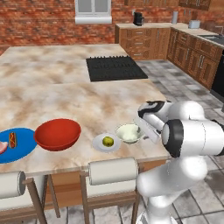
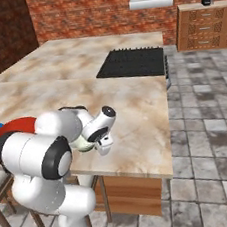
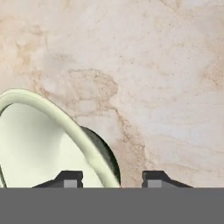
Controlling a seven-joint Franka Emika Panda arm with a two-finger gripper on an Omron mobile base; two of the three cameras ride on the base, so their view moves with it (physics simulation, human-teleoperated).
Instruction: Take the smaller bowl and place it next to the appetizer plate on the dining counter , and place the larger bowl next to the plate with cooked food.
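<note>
- The dining counter is a beige-and-tan marbled tabletop; four dishes sit in a row along its near edge in the left base view.
- The plate with cooked food, bright blue, lies at the far left of that row and carries a sausage-like piece in a bun and a pinkish meat piece at the picture's edge.
- The larger bowl, glossy red and with nothing in it, stands upright just beside the blue plate on its right, their rims close or touching; I cannot tell which.
- The appetizer plate, small and white, holds one round yellow-green food item at its middle.
- The smaller bowl, pale cream with a greenish tint, rests upright on the tabletop just right of the white plate; its inside looks bare.
- The claw hangs right at that bowl: in the hand view one dark fingertip is over the bowl's inside and the other is outside the rim, over bare stone.
- The jaws stand apart, straddling the rim without pinching it.
- The white arm reaches in from the right, elbow bent, with the hand angled down toward the bowl.
- A black cooktop is set into the far part of the tabletop.
</note>
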